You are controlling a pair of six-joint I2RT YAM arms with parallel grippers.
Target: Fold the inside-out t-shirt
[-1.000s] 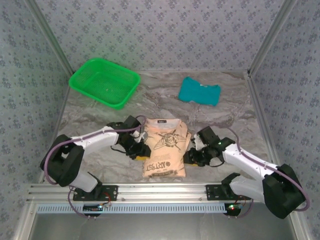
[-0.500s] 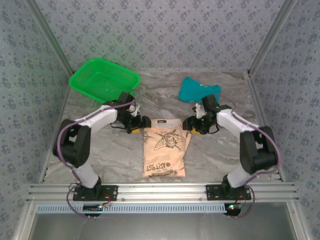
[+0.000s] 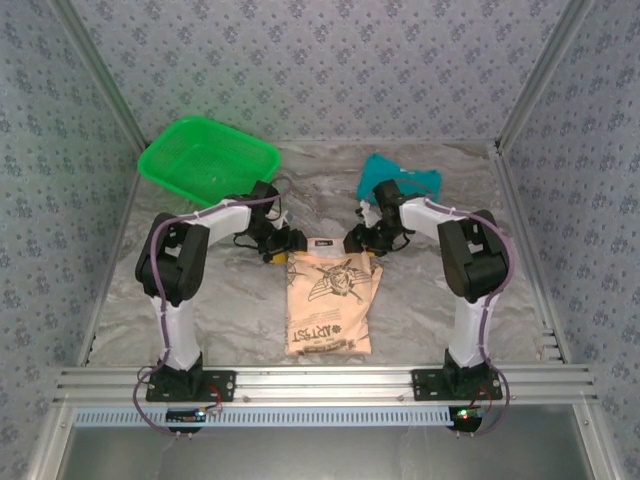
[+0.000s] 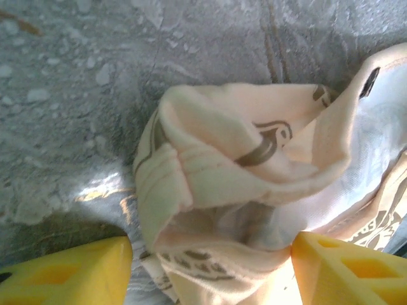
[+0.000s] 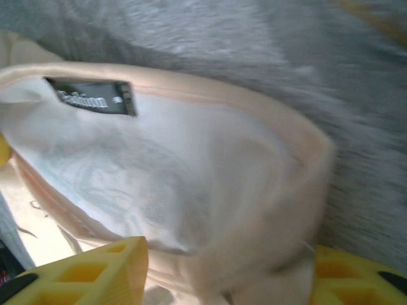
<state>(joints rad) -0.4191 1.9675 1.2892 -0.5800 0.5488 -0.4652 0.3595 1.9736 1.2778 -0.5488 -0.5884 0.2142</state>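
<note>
Both arms have swung from the near edge to the far end of the inside-out t-shirt [image 3: 328, 300], which lies centred on the marbled grey tabletop [image 3: 200, 300]. Cloth sits between the left fingers [image 4: 70, 270] and between the right fingers [image 5: 89, 273]; clamped or loose, I cannot tell. Patterned wallpaper walls [image 3: 330, 70] surround.

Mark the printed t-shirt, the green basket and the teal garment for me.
Printed t-shirt [image 3: 328, 300], top external view, middle of its printed panel.
Green basket [image 3: 208, 165], top external view, bare mesh floor.
Teal garment [image 3: 420, 180], top external view, uncovered right part.
</note>
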